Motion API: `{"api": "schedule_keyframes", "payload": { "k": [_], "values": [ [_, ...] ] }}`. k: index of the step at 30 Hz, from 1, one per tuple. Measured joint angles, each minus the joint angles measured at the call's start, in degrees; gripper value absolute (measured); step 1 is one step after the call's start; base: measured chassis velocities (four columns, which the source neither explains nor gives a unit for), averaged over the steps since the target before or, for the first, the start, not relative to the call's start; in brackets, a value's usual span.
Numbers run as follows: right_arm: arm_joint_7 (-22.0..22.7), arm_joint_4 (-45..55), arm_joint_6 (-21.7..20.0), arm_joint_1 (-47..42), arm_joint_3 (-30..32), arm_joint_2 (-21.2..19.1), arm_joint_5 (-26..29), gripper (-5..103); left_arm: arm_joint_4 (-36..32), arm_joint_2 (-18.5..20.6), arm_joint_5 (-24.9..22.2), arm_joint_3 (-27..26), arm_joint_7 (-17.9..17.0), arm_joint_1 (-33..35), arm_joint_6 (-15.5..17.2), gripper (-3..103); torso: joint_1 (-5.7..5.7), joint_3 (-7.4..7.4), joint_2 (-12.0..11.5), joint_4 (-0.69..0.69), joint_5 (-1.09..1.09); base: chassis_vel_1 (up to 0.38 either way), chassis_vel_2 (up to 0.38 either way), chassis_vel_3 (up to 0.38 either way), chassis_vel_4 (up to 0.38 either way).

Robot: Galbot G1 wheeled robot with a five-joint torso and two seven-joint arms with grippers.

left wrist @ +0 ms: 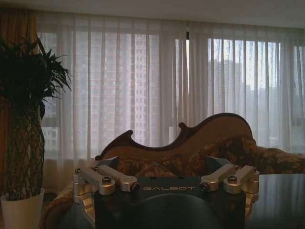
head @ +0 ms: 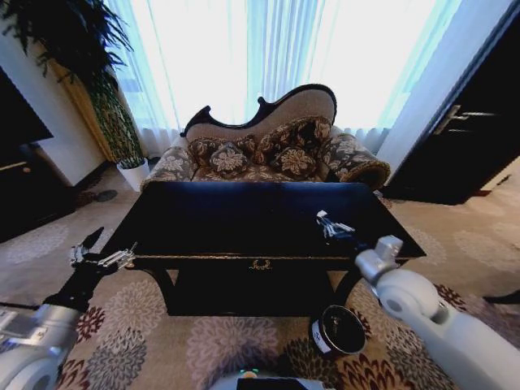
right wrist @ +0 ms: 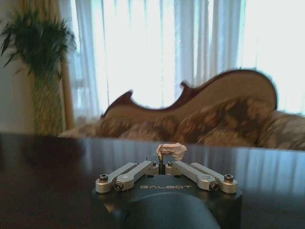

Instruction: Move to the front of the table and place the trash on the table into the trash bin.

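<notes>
The black console table [head: 244, 219] is met head-on, its bare glossy top bounded by a gold-trimmed front edge. The trash bin [head: 337, 331] stands on the carpet at five o'clock, below the right front corner. The right gripper [head: 331, 227], over the top at three o'clock, is pinched on a crumpled paper scrap [right wrist: 171, 150]; so slight a hold could be lost at the edge. The left gripper [head: 104, 258] is held spread at nine o'clock, off the table's left end.
</notes>
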Motion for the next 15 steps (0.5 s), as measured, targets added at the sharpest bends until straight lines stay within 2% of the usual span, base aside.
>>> {"api": "schedule_keyframes", "payload": {
  "k": [3, 4, 9, 10, 14, 15],
  "values": [
    [-4.04, -0.14, 5.37, -7.44, 7.47, 5.63, -2.78, 1, 0.0, 0.0, 0.0, 0.0, 0.0, 0.0, 0.0, 100, 0.0, 0.0, 0.0, 0.0, 0.0, 0.0, 0.0, 0.0, 0.0],
    [-4.04, -0.14, 5.37, -7.44, 7.47, 5.63, -2.78, 1, 0.0, 0.0, 0.0, 0.0, 0.0, 0.0, 0.0, 100, 0.0, 0.0, 0.0, 0.0, 0.0, 0.0, 0.0, 0.0, 0.0],
    [-8.54, -2.05, 12.88, -14.55, 10.75, 13.59, -6.22, 1, 0.0, 0.0, 0.0, 0.0, 0.0, 0.0, 0.0, 100, 0.0, 0.0, 0.0, -0.01, 0.0, 0.0, 0.0, 0.0, 0.0],
    [-8.54, -2.05, 12.88, -14.55, 10.75, 13.59, -6.22, 1, 0.0, 0.0, 0.0, 0.0, 0.0, 0.0, 0.0, 100, 0.0, 0.0, 0.0, -0.01, 0.0, 0.0, 0.0, 0.0, 0.0],
    [-9.0, -2.79, 14.67, -16.16, 10.96, 18.06, -6.59, 1, 0.0, 0.0, 0.0, 0.0, 0.0, 0.0, 0.0, 100, 0.0, 0.0, 0.0, 0.0, -0.01, 0.0, 0.0, 0.0, 0.0],
    [-9.43, -3.81, 16.89, -16.93, 10.57, 21.77, -8.03, 1, 0.0, 0.0, 0.0, 0.0, 0.0, 0.0, 0.0, 100, 0.0, 0.0, 0.0, 0.0, -0.01, 0.0, 0.0, 0.0, 0.0]
  ]
}}
